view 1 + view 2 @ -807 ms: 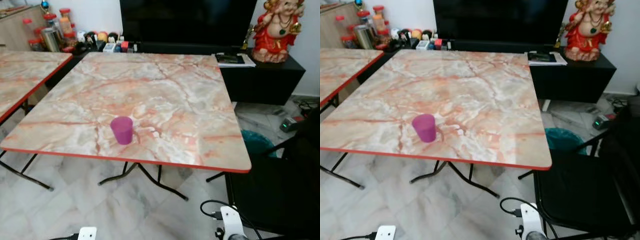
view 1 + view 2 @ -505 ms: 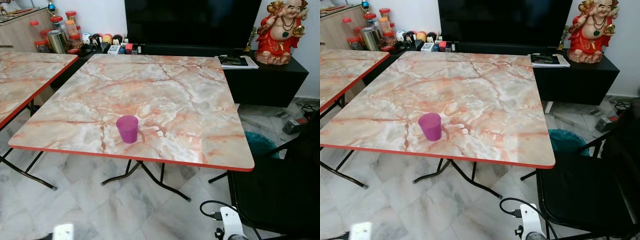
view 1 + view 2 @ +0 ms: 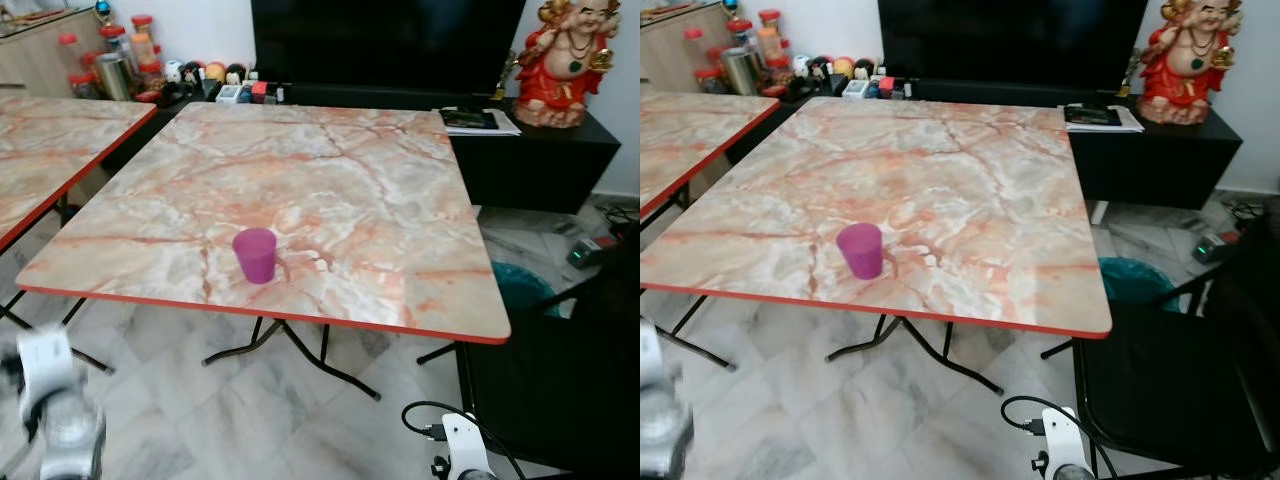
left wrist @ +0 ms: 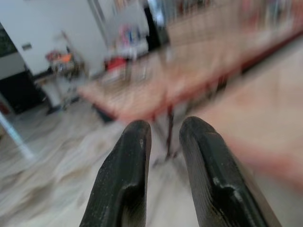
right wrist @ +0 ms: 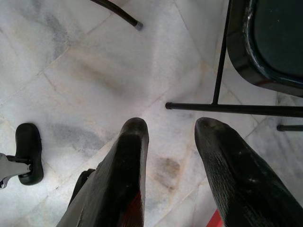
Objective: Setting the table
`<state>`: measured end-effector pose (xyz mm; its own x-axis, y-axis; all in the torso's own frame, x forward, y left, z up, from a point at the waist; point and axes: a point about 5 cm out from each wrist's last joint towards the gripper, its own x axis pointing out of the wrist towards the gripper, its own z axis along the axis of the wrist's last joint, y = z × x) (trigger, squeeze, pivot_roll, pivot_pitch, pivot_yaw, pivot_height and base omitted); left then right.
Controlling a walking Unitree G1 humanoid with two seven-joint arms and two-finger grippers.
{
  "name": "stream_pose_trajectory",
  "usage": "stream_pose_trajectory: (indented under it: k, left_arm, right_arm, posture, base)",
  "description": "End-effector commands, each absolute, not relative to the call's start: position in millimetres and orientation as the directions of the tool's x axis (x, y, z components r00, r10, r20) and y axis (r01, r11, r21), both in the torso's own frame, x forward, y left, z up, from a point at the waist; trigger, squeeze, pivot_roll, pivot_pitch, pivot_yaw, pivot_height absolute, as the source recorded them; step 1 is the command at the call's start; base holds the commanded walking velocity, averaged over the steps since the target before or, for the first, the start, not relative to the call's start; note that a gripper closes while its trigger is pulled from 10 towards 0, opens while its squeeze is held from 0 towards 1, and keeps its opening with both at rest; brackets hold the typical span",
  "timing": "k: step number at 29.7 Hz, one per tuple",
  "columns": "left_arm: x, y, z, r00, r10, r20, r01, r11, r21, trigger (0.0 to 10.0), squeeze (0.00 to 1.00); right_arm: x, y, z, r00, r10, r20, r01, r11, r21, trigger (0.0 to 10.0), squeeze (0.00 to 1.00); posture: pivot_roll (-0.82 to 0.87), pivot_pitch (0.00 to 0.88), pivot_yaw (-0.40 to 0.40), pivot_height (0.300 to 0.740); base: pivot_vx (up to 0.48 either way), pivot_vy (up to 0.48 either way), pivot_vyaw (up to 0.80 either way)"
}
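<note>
A purple plastic cup [image 3: 255, 254] stands upright near the front edge of the marble table [image 3: 330, 170] with the red rim. My left arm [image 3: 48, 395] is raised and blurred at the lower left, well short of the table. In the left wrist view the left gripper [image 4: 164, 128] is open with a narrow empty gap, facing the blurred table edge. My right arm [image 3: 462, 448] hangs low by the chair. The right gripper [image 5: 169, 126] is open over the floor tiles, holding nothing.
A second marble table [image 3: 40, 150] stands to the left. A black folding chair [image 3: 560, 380] sits at the right, with a teal bin [image 3: 515, 285] behind it. At the back are a black TV cabinet [image 3: 540, 150], a red statue [image 3: 570, 60] and jars [image 3: 125, 60].
My left arm has swung up into view at the lower left. The head camera has shifted slightly; the cup has stayed where it was on the table.
</note>
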<state>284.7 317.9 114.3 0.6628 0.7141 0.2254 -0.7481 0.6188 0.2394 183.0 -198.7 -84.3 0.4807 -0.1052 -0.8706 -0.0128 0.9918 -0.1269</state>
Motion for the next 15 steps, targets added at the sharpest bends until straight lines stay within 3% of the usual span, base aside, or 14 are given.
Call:
stream_pose_trajectory:
  k: [1,4,8,10,15]
  left_arm:
    - [298,309,137,0.689,0.667,0.283,-0.723,0.661,0.203,10.0,0.0]
    - [328,274,165,0.82,0.469,0.328,-0.544,0.818,0.188,10.0,0.0]
    - [333,264,171,0.845,0.424,0.325,-0.499,0.844,0.198,10.0,0.0]
    - [359,215,180,0.965,0.174,0.195,-0.191,0.979,0.07,10.0,0.0]
    - [378,184,181,0.999,0.03,0.031,-0.029,0.998,-0.054,10.0,0.0]
  right_arm:
    - [187,-198,-82,0.5,-0.101,-0.86,-0.002,0.993,-0.118,10.0,0.0]
    - [187,-198,-83,0.5,-0.1,-0.86,-0.002,0.993,-0.117,10.0,0.0]
    - [187,-198,-83,0.499,-0.1,-0.861,-0.003,0.993,-0.117,10.0,0.0]
    - [186,-197,-83,0.496,-0.102,-0.862,-0.001,0.993,-0.118,10.0,0.0]
    - [187,-197,-83,0.496,-0.103,-0.862,0.003,0.993,-0.116,10.0,0.0]
  posture:
    - [0.05,0.0,-0.007,0.74]
    - [0.05,0.0,-0.005,0.74]
    - [0.05,0.0,-0.005,0.74]
    - [0.04,0.0,0.001,0.74]
    - [0.04,0.0,0.002,0.74]
  base:
    - [0.0,0.0,0.0]
    - [0.0,0.0,0.0]
    - [0.0,0.0,0.0]
    - [0.0,0.0,0.0]
    - [0.0,0.0,0.0]
